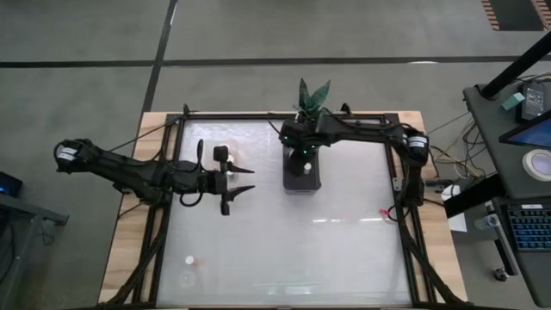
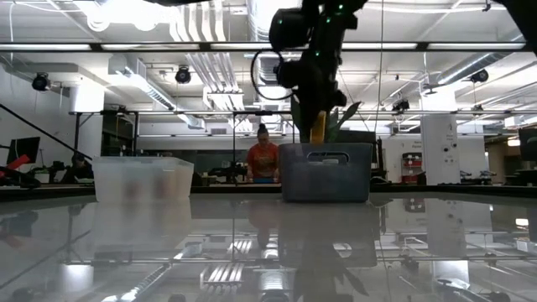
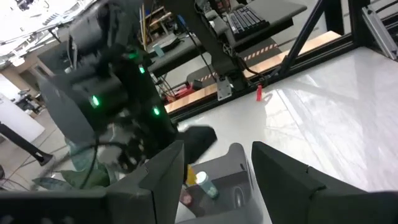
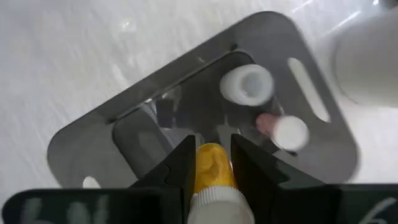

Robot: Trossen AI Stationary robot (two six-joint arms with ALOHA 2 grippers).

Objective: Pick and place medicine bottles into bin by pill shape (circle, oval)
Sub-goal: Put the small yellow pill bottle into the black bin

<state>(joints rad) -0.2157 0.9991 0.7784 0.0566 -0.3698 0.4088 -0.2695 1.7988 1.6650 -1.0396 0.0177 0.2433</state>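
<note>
The dark bin (image 1: 302, 175) stands near the table's (image 1: 344, 258) far edge, centre, with bottles (image 4: 247, 84) inside. The clear bin (image 2: 143, 179) stands left of it. One bottle (image 1: 189, 259) lies near the front-left corner.

Bright ceiling lights (image 2: 126, 10) wash the glossy table (image 1: 344, 250) in pale glare and mirror-like reflections. The left wrist view smears with motion blur; the right wrist view looks soft, perhaps out of focus near the edges.

Two dark, jointed arms trailing black cables, small green lights glowing at the wrists
</note>
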